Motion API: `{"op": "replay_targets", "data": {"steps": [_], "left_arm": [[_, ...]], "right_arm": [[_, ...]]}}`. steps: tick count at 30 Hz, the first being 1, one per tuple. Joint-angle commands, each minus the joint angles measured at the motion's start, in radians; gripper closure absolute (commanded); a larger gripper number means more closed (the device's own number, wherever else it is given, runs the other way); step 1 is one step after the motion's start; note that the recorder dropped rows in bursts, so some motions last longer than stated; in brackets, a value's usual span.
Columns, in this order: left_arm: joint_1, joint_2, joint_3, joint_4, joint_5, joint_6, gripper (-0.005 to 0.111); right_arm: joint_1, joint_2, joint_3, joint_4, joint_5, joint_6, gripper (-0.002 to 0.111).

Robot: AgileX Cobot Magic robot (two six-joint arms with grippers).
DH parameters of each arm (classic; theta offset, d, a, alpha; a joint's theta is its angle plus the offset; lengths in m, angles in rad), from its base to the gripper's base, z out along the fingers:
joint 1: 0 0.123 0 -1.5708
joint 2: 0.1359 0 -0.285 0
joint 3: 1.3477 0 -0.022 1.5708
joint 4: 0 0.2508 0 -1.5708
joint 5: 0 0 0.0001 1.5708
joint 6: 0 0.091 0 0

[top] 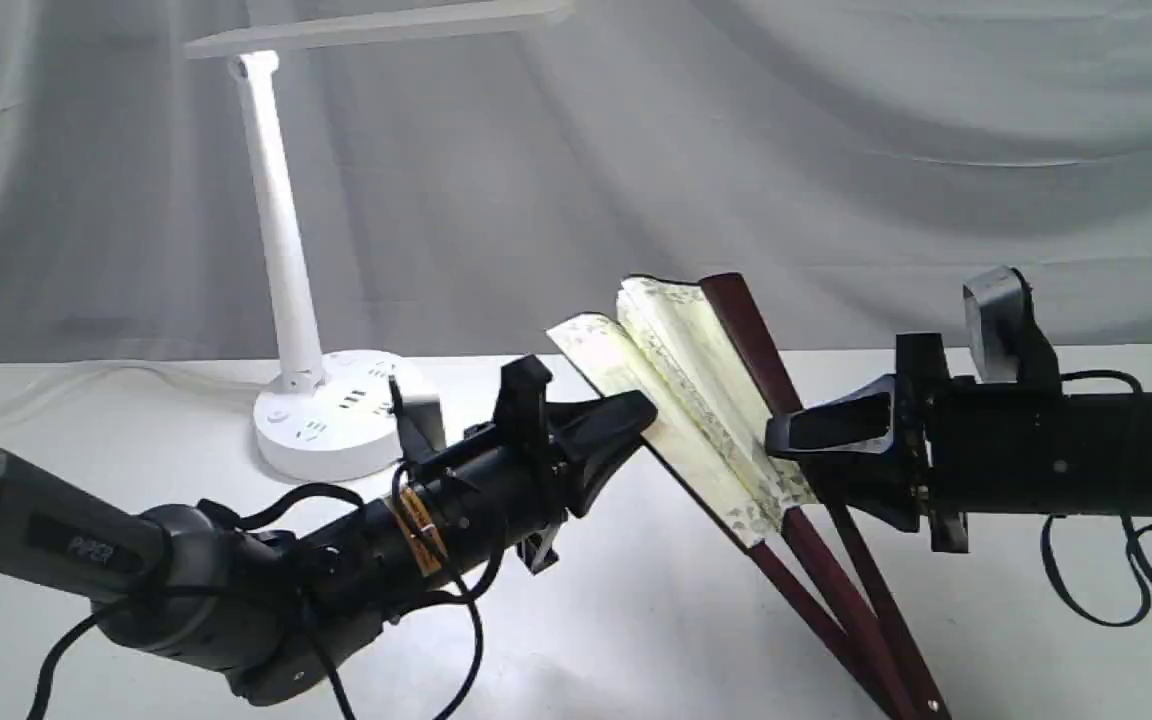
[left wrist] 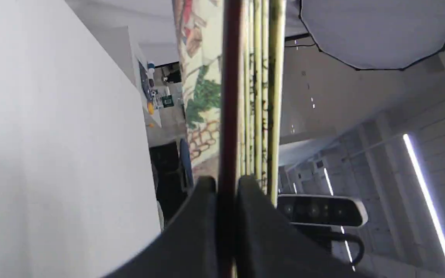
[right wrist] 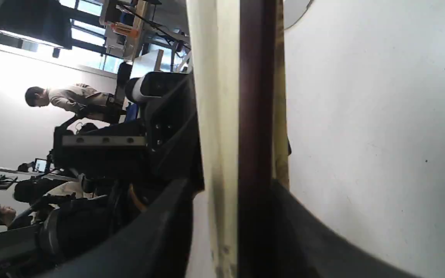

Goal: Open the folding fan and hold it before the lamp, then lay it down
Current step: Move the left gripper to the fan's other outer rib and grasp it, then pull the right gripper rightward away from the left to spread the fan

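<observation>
Your left gripper [top: 648, 418] clamps one maroon guard [left wrist: 230, 96] of the single part-open folding fan [top: 696, 400], tilted above the white table [top: 636, 620] right of the one lamp [top: 281, 250], grey drape [top: 836, 150] behind; your right gripper [top: 776, 435] straddles the other guard, grip unclear.

Soft, even light filled the exterior view — the fan [top: 681, 380] glowed cream. Both wrist views were blurred up close; a strip light [left wrist: 427, 200] glared.

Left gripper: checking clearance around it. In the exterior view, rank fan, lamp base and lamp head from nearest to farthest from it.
1. fan, clamped in the left gripper.
2. lamp base, behind, toward the view's left.
3. lamp head, high above the base.
</observation>
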Motion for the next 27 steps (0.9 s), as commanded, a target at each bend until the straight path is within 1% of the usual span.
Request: {"op": "replay_targets", "data": {"steps": [1,4,7,12,14,16,21,24,27], "left_arm": [[-0.005,-0.002,-0.003,0.057,-0.024,-0.044,0.107],[0.000,-0.002,-0.003,0.108,-0.024,-0.054,0.107],[0.021,-0.002,-0.003,0.151,-0.024,-0.077,0.107],[0.042,-0.002,-0.003,0.183,-0.024,-0.095,0.107],[0.042,-0.002,-0.003,0.187,-0.024,-0.101,0.107],[0.042,-0.002,-0.003,0.189,-0.024,-0.105,0.107],[0.042,-0.002,-0.003,0.186,-0.024,-0.107,0.107],[0.042,-0.002,-0.003,0.166,-0.024,-0.107,0.107],[0.042,-0.002,-0.003,0.105,-0.024,-0.107,0.107]], "right_arm": [[0.000,-0.003,0.002,0.024,0.009,-0.007,0.072],[0.000,-0.003,0.002,0.039,0.009,-0.021,0.072],[0.000,-0.003,0.002,0.041,0.009,-0.028,0.073],[0.000,-0.003,0.002,0.041,0.009,-0.041,0.077],[0.000,-0.003,0.002,0.041,0.009,-0.045,0.080],[0.000,-0.003,0.002,0.041,0.009,-0.061,0.086],[0.000,-0.003,0.002,0.041,0.009,-0.061,0.107],[0.000,-0.003,0.002,0.045,0.009,-0.063,0.108],[0.000,-0.003,0.002,0.045,0.009,-0.063,0.108]]}}
